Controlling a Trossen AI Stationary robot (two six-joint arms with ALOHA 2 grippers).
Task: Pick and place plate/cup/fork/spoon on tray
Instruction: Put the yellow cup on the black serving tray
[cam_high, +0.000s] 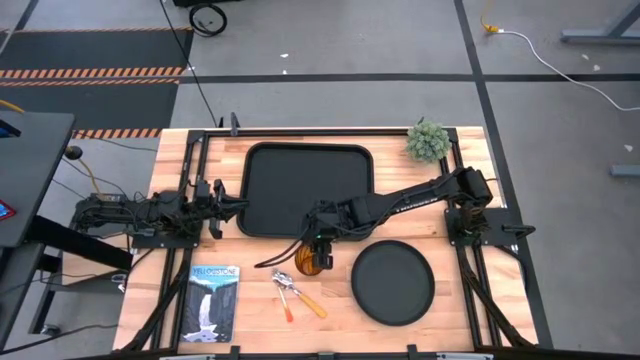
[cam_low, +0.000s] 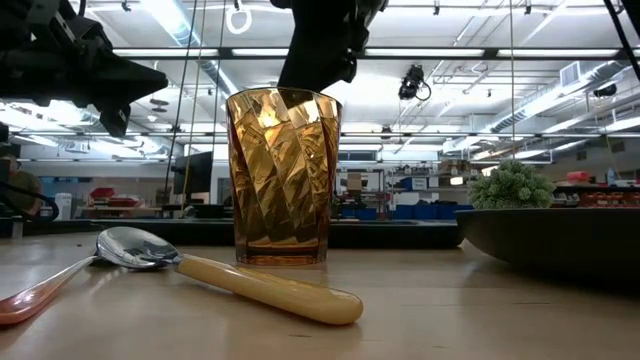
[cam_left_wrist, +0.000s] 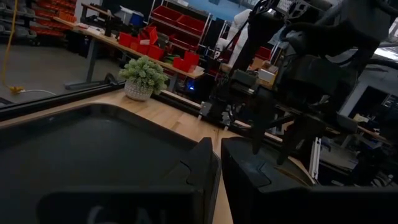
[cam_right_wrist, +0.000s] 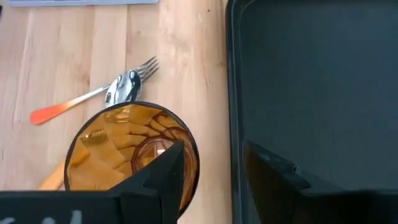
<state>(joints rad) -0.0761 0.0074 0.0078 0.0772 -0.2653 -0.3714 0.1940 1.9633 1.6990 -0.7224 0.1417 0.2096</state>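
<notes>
Cup (cam_low: 283, 178) stands upright on the bare wood just short of the tray's near rim, with the spoon (cam_low: 225, 273) lying beside it toward me and the fork (cam_right_wrist: 87, 99) crossing under the spoon's bowl. I have the right gripper (cam_right_wrist: 211, 171) directly over the cup mouth, fingers spread; one finger looks to sit over or just inside the rim, the other outside toward the tray, nothing clamped yet. I judge the tumbler light, rigid and slick, its twisted facets giving the pads uneven purchase, so I would pinch the wall at the rim, one finger in and one out, and close gently in case it is glass. Tipping it onto the cutlery is the risk. Plate (cam_high: 392, 283) rests apart on the right side of the table. Tray (cam_high: 305, 190) lies beyond, holding nothing. Left gripper (cam_high: 232, 206) waits beside the tray's left edge, nearly closed and empty. Farther back, a small potted plant (cam_high: 428, 141) sits by the tray's far right corner.
</notes>
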